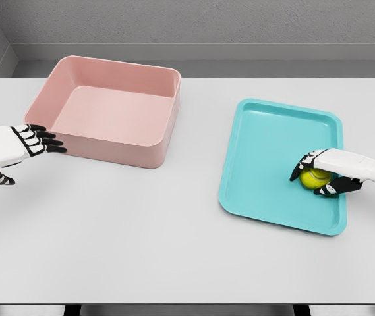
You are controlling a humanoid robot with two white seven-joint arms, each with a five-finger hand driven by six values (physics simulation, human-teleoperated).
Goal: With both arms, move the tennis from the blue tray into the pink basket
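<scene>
Head view: white table (141, 243), grey walls (207, 20)

wide open counter (174, 250) along the front edge and between the pink basket (108, 112) and blue tray (273, 138). the basket's tall walls block low passes near the back-left corner; the tray rim is low.

A white desk (141, 237) carries a pink basket (147, 148) at the upper left and a blue tray (266, 145) to the right, the two well apart. The right hand (322, 172) reaches in from the right edge and curls its fingers (302, 164) around a yellow-green tennis ball (316, 178) lying on the tray's lower right part. The left hand (32, 141) comes in from the left edge, fingers extended and holding nothing, its fingertips just beside the basket's near left corner.
</scene>
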